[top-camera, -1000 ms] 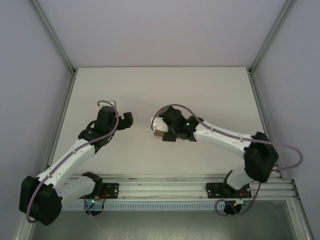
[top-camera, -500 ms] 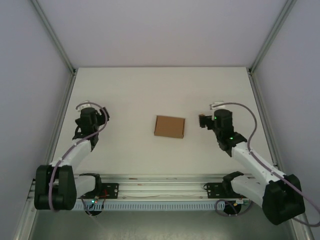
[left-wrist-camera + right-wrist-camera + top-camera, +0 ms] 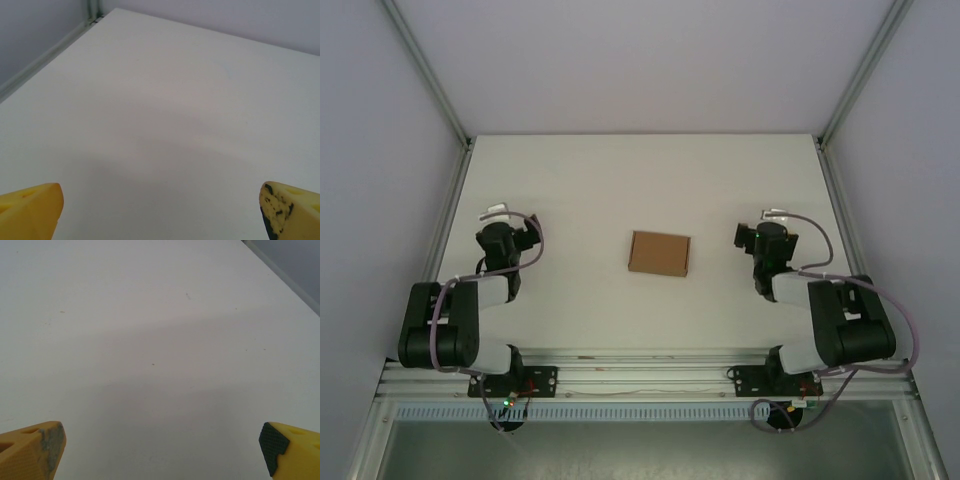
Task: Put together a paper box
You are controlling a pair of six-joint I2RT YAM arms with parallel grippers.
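We are seeing the paper box (image 3: 659, 253) lying flat on the white bench (image 3: 620, 180), between the two arms and touching neither. The left end effector (image 3: 160, 212) is sitting well to the left of the box, its yellow fingers (image 3: 30, 210) spread wide above bare bench. The right end effector (image 3: 160, 452) is sitting well to the box's right, fingers likewise spread wide.
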